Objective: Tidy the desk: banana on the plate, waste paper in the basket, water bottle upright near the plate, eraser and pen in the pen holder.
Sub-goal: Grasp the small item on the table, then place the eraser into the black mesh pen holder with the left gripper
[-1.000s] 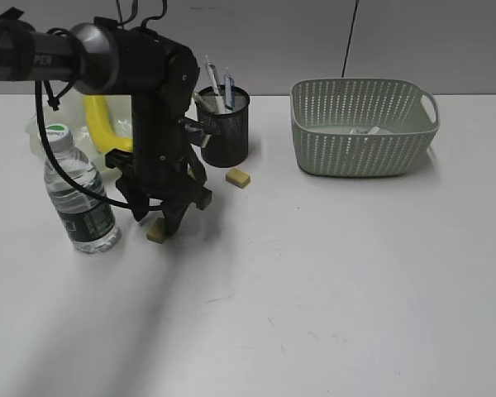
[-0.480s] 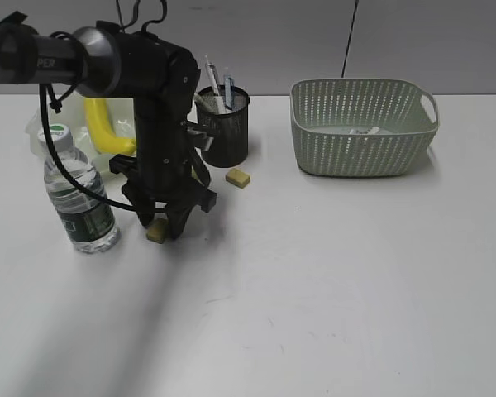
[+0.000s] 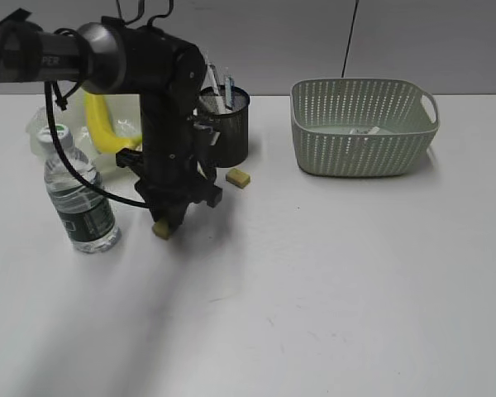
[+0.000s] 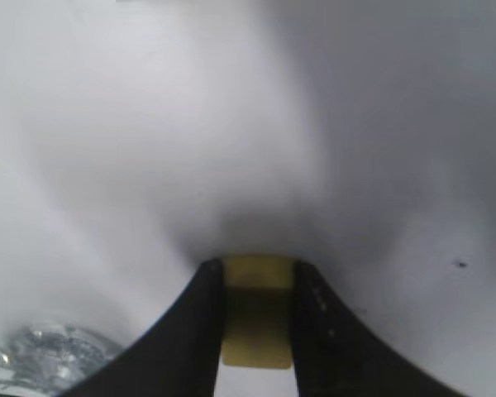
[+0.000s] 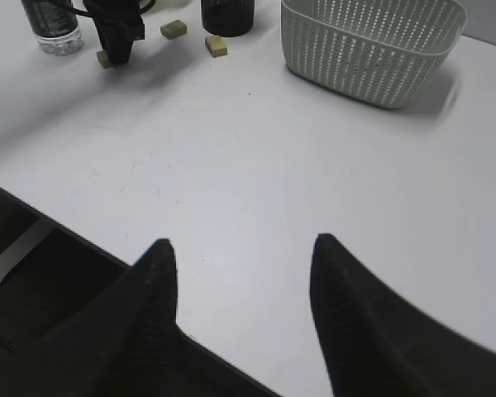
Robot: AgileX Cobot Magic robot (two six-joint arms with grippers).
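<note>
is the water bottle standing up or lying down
Upright. In the exterior view the water bottle stands on its base on the desk, cap on top, just left of the left gripper, which is shut on an eraser.

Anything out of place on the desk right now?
Yes: erasers loose outside the pen holder. One eraser lies on the desk beside it, another nearby; a third sits clamped in the left gripper. Nothing spilled; water bottle upright.

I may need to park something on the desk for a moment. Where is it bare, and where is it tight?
Bare: the whole front of the desk, and the strip between the pen holder and the basket. Tight: the back left, where the water bottle, banana, plate, two loose erasers and the left tool, shut on an eraser, cluster.
</note>
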